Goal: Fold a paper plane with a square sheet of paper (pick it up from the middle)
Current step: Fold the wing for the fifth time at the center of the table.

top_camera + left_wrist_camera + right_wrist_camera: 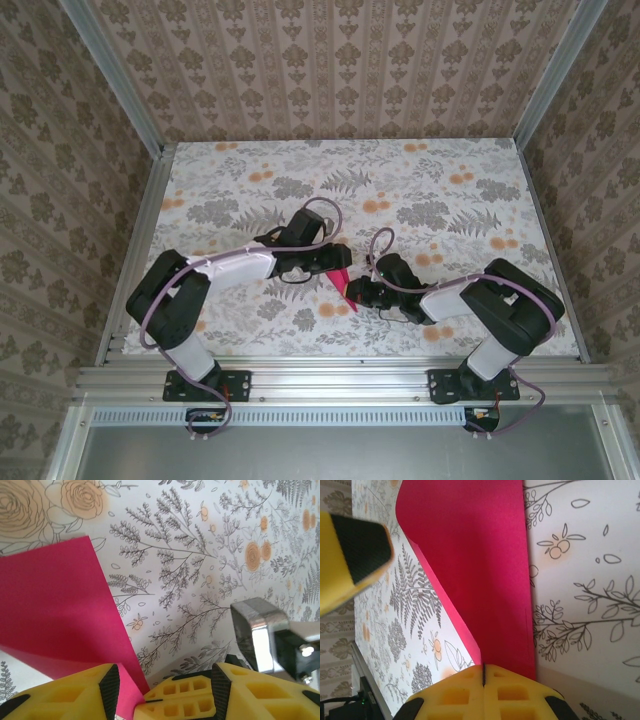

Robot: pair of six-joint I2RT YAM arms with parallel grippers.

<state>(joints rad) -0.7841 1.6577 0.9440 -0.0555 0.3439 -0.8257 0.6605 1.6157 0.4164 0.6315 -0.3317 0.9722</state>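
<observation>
We look down on a table (440,200) covered in a print of grey ferns and orange flowers. Walls (330,60) papered in a brown damask pattern stand on three sides, and an aluminium rail (340,378) runs along the near edge.

The two arms reach inward and meet a little nearer than the table's middle. The right gripper (483,672) has its yellow fingers pressed together so that only a thin seam shows between them. The magenta sheet of paper (475,555) rises straight out of that seam, so we read this gripper as clamped on the paper. From there the sheet runs away from the wrist camera with one long straight edge. Its other side curls over in a soft bend above the print.

The left gripper (127,687) is about half open, and a lower corner of the same sheet shows in the gap between its pads. Beyond these fingers the paper spreads wide, and a second layer shows along its lower edge. One left fingertip (350,555) also shows beside the sheet in the right wrist view.

From above, the paper appears as a narrow pointed sliver between the two grippers. We cannot tell whether its lower edge touches the cloth.
</observation>
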